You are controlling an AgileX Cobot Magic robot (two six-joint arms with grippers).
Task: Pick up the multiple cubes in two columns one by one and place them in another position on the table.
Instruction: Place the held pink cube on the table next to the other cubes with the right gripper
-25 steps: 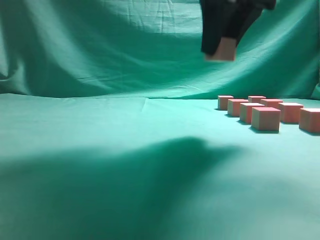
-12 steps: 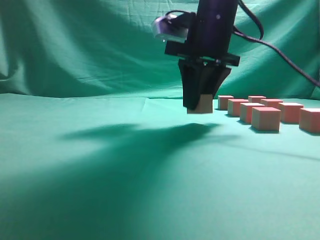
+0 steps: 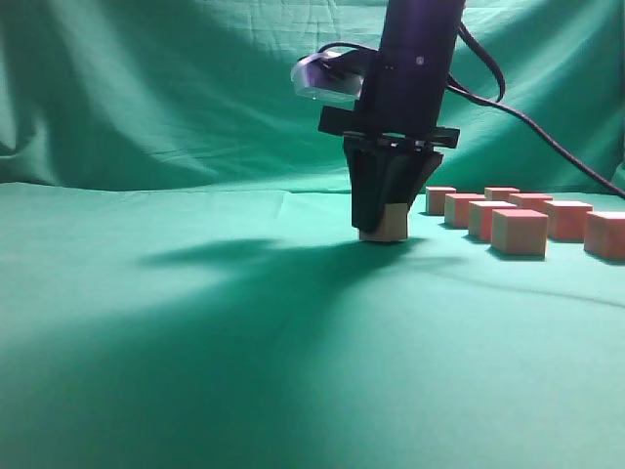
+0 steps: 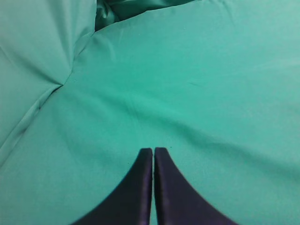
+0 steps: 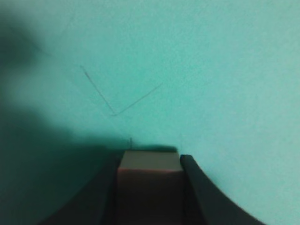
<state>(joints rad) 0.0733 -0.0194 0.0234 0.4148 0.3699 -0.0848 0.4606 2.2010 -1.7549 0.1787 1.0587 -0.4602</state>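
Note:
My right gripper (image 3: 384,227) points straight down and is shut on one pinkish-red cube (image 3: 394,222), which sits at or just on the green table (image 3: 195,322) near the middle. The right wrist view shows the same cube (image 5: 150,180) between the dark fingers of the right gripper (image 5: 151,164). Several more cubes (image 3: 518,232) stand in two columns at the right, apart from the gripper. My left gripper (image 4: 153,152) is shut and empty over bare cloth; it does not show in the exterior view.
A green cloth backdrop (image 3: 176,88) hangs behind the table. The right arm's cable (image 3: 547,137) trails toward the right edge above the cube columns. The arm casts a wide shadow (image 3: 244,264) to the left of the held cube.
My right gripper has come down from high above the table to table level with the cube in it, and shifted a little to the left. The cube columns have not moved.

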